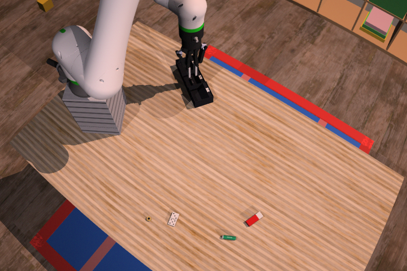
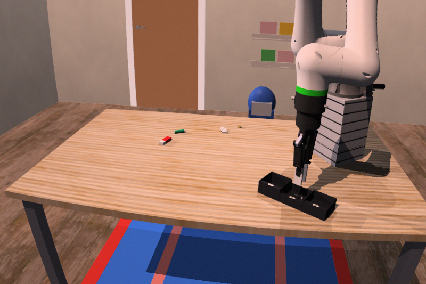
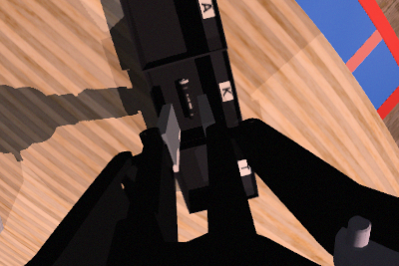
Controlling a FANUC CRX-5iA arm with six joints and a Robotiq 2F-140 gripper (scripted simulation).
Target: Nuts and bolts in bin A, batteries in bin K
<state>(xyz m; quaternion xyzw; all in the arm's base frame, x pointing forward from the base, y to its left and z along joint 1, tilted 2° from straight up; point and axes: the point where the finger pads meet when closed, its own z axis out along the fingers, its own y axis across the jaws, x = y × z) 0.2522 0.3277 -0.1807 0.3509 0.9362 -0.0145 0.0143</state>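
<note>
A row of three joined black bins (image 1: pixel 194 87) stands flat near the table's front edge in the exterior view (image 2: pixel 296 196). In the wrist view, bin A (image 3: pixel 170 20) is empty. Bin K (image 3: pixel 194 97) is the middle one and holds a small dark battery (image 3: pixel 188 97). My gripper (image 3: pixel 188 114) (image 2: pixel 300 179) hangs just above bin K, fingers slightly apart with nothing between them. A brass nut (image 1: pixel 148 218) and a green battery (image 1: pixel 228 237) lie far off near the opposite table edge.
A white domino tile (image 1: pixel 173 218) lies beside the nut, and a red-and-white block (image 1: pixel 253 218) lies near the green battery. The robot's grey base (image 1: pixel 93 110) stands midway along the table's short side close to the bins. The third bin (image 3: pixel 222 179) is partly hidden by my fingers.
</note>
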